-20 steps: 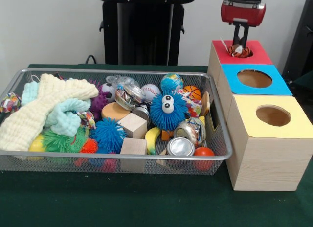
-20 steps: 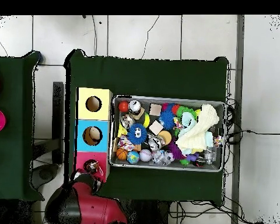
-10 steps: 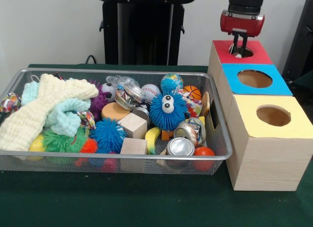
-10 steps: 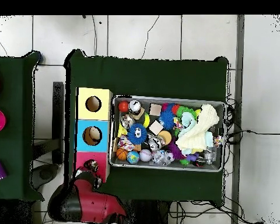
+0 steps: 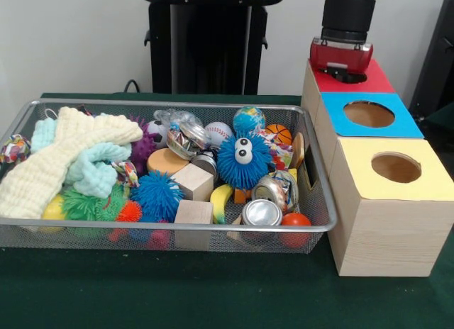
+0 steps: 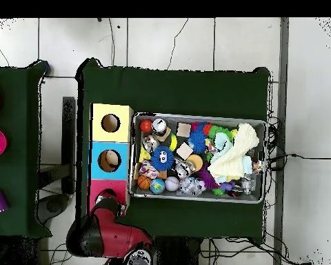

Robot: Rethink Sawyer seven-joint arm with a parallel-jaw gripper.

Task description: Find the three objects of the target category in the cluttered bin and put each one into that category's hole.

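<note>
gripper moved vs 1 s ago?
Yes. In the front view the gripper has dropped toward the hole in the red top; a second ago it hung clear above, holding a striped toy. Its jaws are now hidden.

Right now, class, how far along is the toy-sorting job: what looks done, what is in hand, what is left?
Done: nothing can be confirmed, since the inside of the hole is hidden. In hand: the hand sits low over that hole in the red-topped box, and whatever it carries is hidden. Left: no soft animal toy shows among the clutter in the bin, though some may lie buried.
</note>
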